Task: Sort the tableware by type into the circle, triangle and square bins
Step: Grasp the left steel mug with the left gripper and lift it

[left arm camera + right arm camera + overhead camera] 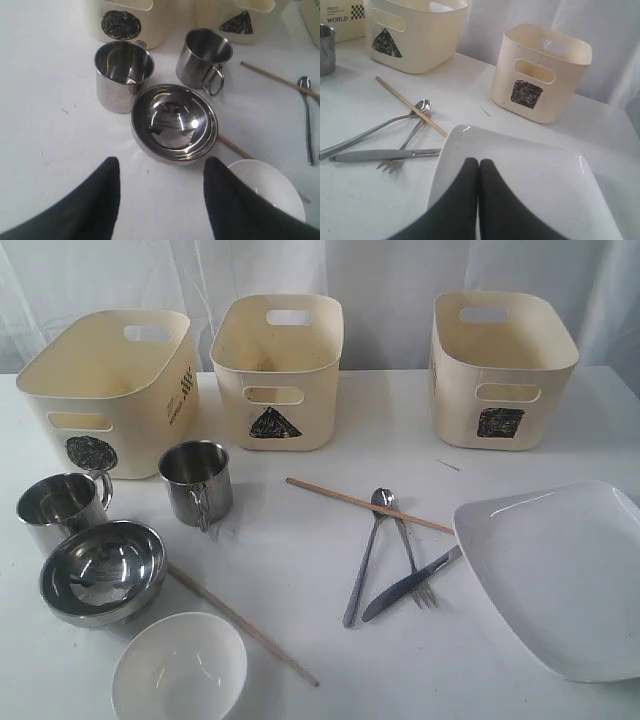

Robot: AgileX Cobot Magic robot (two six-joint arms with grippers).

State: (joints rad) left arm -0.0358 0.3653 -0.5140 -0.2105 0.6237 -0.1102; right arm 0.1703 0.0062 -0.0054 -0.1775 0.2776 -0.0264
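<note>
Two steel mugs (55, 506) (197, 482) stand at the left, with a steel bowl (102, 572) and a white bowl (179, 670) in front of them. A spoon (366, 555), fork (410, 550) and knife (410, 584) lie crossed mid-table. One chopstick (368, 505) lies behind them, another (242, 624) beside the bowls. The white squarish plate (560, 575) sits at the right. Neither arm shows in the exterior view. My left gripper (161, 167) is open, high up and well short of the steel bowl (174, 122). My right gripper (479, 162) is shut, empty, raised short of the plate (530, 175).
Three cream bins stand at the back: circle (110, 385) at the left, triangle (278, 370) in the middle, square (500, 368) at the right. All look empty. White curtains hang behind the table.
</note>
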